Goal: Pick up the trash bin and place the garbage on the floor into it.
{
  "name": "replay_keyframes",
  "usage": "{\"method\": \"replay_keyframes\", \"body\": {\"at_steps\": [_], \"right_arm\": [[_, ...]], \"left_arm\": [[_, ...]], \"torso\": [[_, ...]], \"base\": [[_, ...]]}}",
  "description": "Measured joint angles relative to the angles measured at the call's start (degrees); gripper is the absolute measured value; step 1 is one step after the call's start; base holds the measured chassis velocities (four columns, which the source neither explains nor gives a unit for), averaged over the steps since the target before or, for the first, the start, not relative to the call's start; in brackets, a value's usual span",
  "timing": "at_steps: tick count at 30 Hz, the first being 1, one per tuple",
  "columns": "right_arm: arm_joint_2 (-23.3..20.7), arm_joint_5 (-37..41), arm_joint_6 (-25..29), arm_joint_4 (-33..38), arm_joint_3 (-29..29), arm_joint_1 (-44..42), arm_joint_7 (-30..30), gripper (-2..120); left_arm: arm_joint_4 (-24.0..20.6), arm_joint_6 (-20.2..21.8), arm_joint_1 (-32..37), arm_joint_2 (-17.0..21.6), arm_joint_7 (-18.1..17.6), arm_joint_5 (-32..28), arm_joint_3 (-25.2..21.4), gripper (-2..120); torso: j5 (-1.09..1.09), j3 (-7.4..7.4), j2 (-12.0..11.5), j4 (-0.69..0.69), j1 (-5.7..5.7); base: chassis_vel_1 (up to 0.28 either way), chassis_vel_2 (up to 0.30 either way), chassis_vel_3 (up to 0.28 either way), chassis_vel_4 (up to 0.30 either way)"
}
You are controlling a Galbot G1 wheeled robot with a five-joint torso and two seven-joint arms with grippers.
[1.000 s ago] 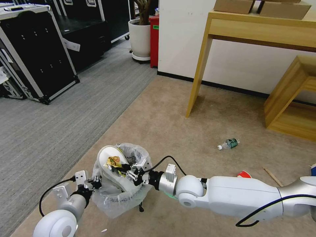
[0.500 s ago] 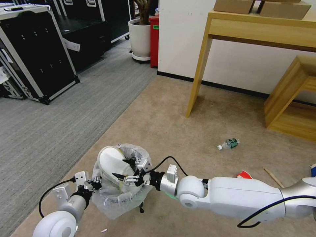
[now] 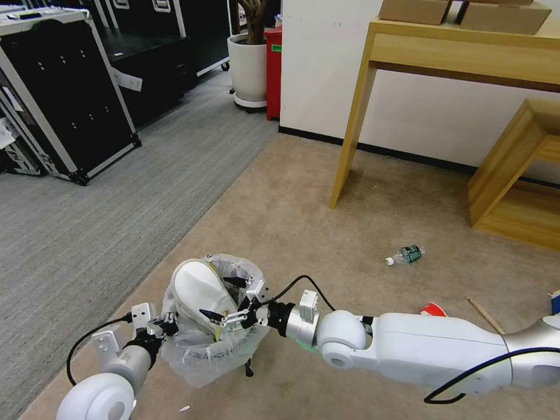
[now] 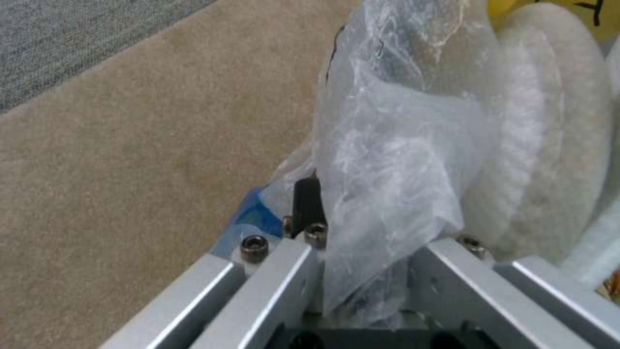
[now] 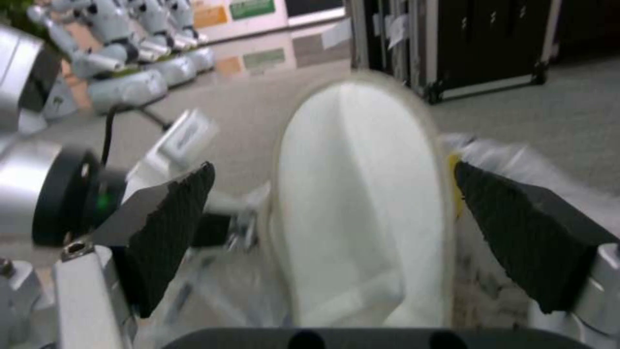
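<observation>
The trash bin (image 3: 204, 350), lined with a crinkled clear bag, hangs tilted just above the beige floor (image 3: 303, 221). My left gripper (image 3: 165, 324) is shut on its left rim, and the bag (image 4: 394, 184) is pinched between the fingers. A white paper plate (image 3: 195, 287) stands on edge inside it. My right gripper (image 3: 217, 297) is open over the bin mouth, its pads either side of the plate (image 5: 362, 203) without touching. Garbage lies to the right: a green-labelled bottle (image 3: 408, 254), a red wrapper (image 3: 433, 308) and a wooden stick (image 3: 483, 313).
A tall wooden table's leg (image 3: 350, 140) and a low wooden shelf (image 3: 513, 175) stand at the back right. Grey ribbed carpet (image 3: 87, 233), black flight cases (image 3: 58, 99) and a white plant pot (image 3: 248, 70) lie left. A white scrap (image 3: 184, 408) sits near me.
The right gripper held a yellow-green wrapper over the bin a second ago. It has opened, the wrapper has dropped out of sight, and the hand has drawn back slightly.
</observation>
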Motion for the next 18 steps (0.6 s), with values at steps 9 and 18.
{"method": "replay_keyframes", "body": {"at_steps": [9, 18], "right_arm": [[-0.8, 2.4, -1.0, 2.8, 9.4, -2.3, 0.9, 96], [-2.1, 4.8, -2.4, 5.0, 22.5, -7.5, 2.3, 98]], "left_arm": [[0.2, 0.0, 0.1, -0.1, 0.0, 0.1, -0.1, 1], [0.0, 0.0, 0.6, 0.2, 0.0, 0.2, -0.4, 1]], "torso": [[-0.01, 0.0, 0.0, 0.0, 0.0], [0.0, 0.0, 0.0, 0.0, 0.0]], "base": [[0.0, 0.0, 0.0, 0.0], [0.0, 0.0, 0.0, 0.0]]}}
